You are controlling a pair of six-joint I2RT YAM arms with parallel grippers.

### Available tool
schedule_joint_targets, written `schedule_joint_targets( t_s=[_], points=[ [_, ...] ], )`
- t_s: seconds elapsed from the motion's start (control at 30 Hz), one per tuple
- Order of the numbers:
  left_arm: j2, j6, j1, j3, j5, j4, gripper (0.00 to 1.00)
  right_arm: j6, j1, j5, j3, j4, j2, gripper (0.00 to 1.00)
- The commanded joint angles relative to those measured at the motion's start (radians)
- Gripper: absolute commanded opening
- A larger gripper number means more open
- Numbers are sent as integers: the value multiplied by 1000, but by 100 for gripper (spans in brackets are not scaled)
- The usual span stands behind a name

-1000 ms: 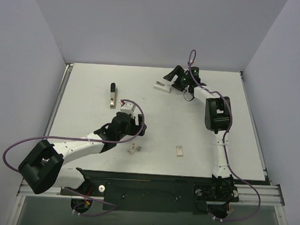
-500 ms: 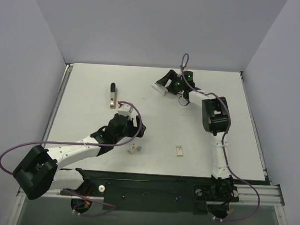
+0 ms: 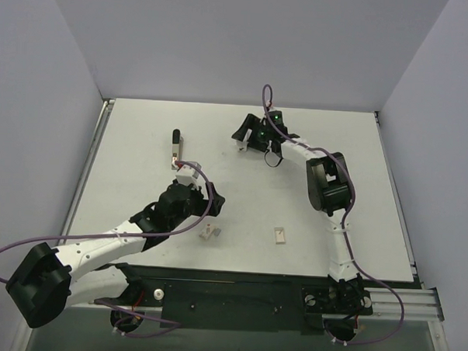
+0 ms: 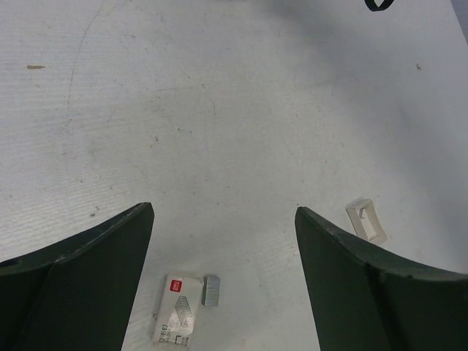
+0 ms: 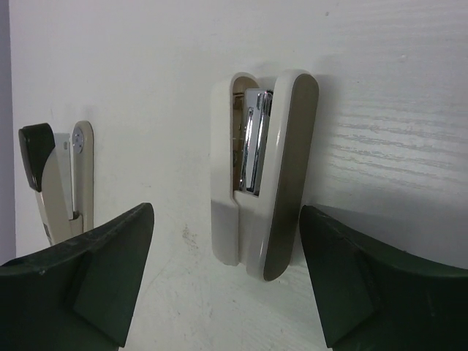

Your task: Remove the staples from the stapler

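A white stapler (image 5: pixel 263 175) lies on its side with its metal staple channel showing. Its near end sits between the fingers of my open right gripper (image 5: pixel 227 213), with a gap on each side. From above, the right gripper (image 3: pixel 244 137) covers most of this stapler (image 3: pixel 239 145) at the back of the table. My left gripper (image 4: pixel 223 212) is open and holds nothing. It hovers near a small staple box (image 4: pixel 178 308) with a loose strip of staples (image 4: pixel 210 290) beside it. From above, the left gripper (image 3: pixel 211 212) is just behind that box (image 3: pixel 208 233).
A second stapler, beige with a black end (image 3: pixel 175 148), lies at the back left and also shows in the right wrist view (image 5: pixel 58 183). A small white plastic piece (image 3: pixel 279 236) lies right of the staple box (image 4: pixel 365 219). Walls close in the table's sides and back.
My right arm swung left until its gripper came over the white stapler, and its jaws narrowed a little. The left arm shifted slightly up and left, still open.
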Motion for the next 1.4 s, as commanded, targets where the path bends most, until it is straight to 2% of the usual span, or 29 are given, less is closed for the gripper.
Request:
schedule_joint_targets(
  t_s=[0.0, 0.37, 0.77, 0.97, 1.23, 1.37],
  points=[
    [-29, 3, -5, 1, -11, 12, 89, -8, 1, 116, 42, -194, -27, 75],
    [16, 26, -6, 23, 1, 15, 89, 55, 4, 208, 142, -282, 24, 59],
    [45, 29, -5, 17, 6, 38, 89, 55, 6, 274, 208, -306, 55, 47],
    [59, 26, -5, 15, 9, 47, 89, 30, 18, 281, 268, -372, 87, 42],
    [62, 20, -5, 12, 10, 49, 89, 15, 32, 278, 297, -398, 99, 26],
    [60, 18, -5, 11, 12, 52, 89, -1, 39, 289, 305, -418, 98, 8]
  ],
)
